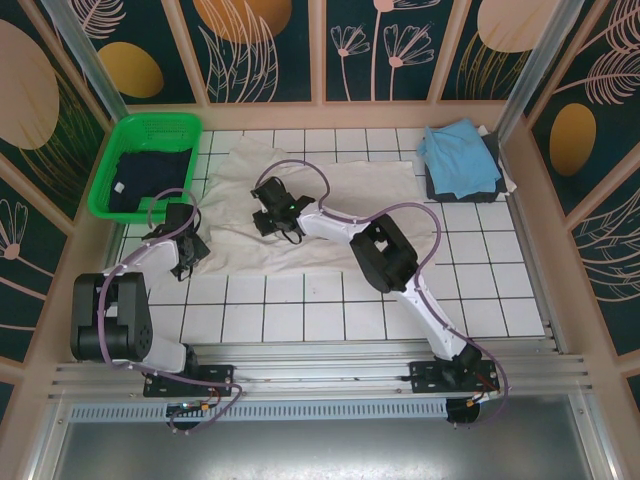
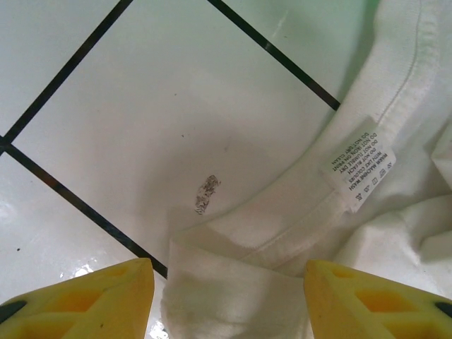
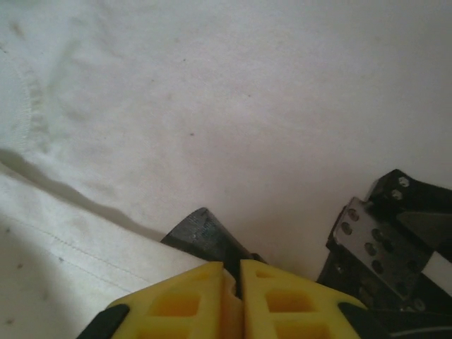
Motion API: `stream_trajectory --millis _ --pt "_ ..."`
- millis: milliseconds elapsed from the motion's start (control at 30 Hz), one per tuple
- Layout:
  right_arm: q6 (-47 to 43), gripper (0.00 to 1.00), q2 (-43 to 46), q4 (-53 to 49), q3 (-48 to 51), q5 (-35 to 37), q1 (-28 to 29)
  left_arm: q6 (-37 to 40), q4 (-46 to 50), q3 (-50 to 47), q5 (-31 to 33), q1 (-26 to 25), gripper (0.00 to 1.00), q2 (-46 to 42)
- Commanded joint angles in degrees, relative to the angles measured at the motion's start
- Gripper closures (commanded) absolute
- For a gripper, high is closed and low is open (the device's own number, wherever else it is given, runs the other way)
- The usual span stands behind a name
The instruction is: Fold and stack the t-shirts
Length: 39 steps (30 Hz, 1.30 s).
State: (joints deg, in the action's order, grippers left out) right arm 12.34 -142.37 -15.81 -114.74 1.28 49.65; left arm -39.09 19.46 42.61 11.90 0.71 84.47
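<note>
A large cream-white t-shirt (image 1: pixel 330 195) lies spread over the middle of the tiled table. My left gripper (image 1: pixel 187 258) is at its near-left edge. In the left wrist view the left gripper (image 2: pixel 226 282) stands open, a folded bit of the collar edge (image 2: pixel 233 282) between its yellow fingers (image 2: pixel 85 304), with the care label (image 2: pixel 360 173) just beyond. My right gripper (image 1: pixel 268 222) is on the shirt's left half. Seen from the right wrist, the right gripper (image 3: pixel 240 272) is shut, pinching a fold of the cream cloth (image 3: pixel 85 254). A light blue t-shirt (image 1: pixel 458 155) lies on a dark one at the back right.
A green mesh basket (image 1: pixel 118 145) stands at the back left with a dark navy shirt (image 1: pixel 140 185) in it. Wooden walls close the table on three sides. Bare white tiles (image 1: pixel 300 310) run along the near side, in front of the arm bases.
</note>
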Motion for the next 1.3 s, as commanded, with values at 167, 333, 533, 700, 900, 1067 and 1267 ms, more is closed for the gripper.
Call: stream_trajectory --millis 167,333,533,700,900,1067,1267 --pt "-0.3 0.88 6.4 1.2 2.5 4.7 0.9 1.4 -1.6 -0.9 -1.5 0.3 0.46 2.8" --pt "-0.7 0.88 8.1 0.8 2.9 5.8 0.7 1.2 -2.3 -1.8 -2.1 0.3 0.51 3.9" --pt "0.2 0.90 10.2 2.7 5.9 7.8 0.2 1.5 -2.8 -2.6 -2.3 0.3 0.58 4.7" --pt "3.7 0.94 14.5 10.8 14.8 9.9 -1.5 1.8 -3.2 -2.8 -2.7 0.5 0.62 6.0" --pt "9.4 0.94 16.8 20.6 25.6 11.6 -4.2 2.1 -3.6 -2.8 -3.6 0.8 0.64 7.0" --pt "12.0 0.93 17.7 27.2 31.5 8.7 -5.4 2.5 -3.2 -2.8 -3.4 0.9 0.64 7.2" --pt "11.0 0.84 17.8 25.4 29.6 6.2 -5.6 2.9 -2.7 -2.7 -3.4 0.8 0.65 7.4"
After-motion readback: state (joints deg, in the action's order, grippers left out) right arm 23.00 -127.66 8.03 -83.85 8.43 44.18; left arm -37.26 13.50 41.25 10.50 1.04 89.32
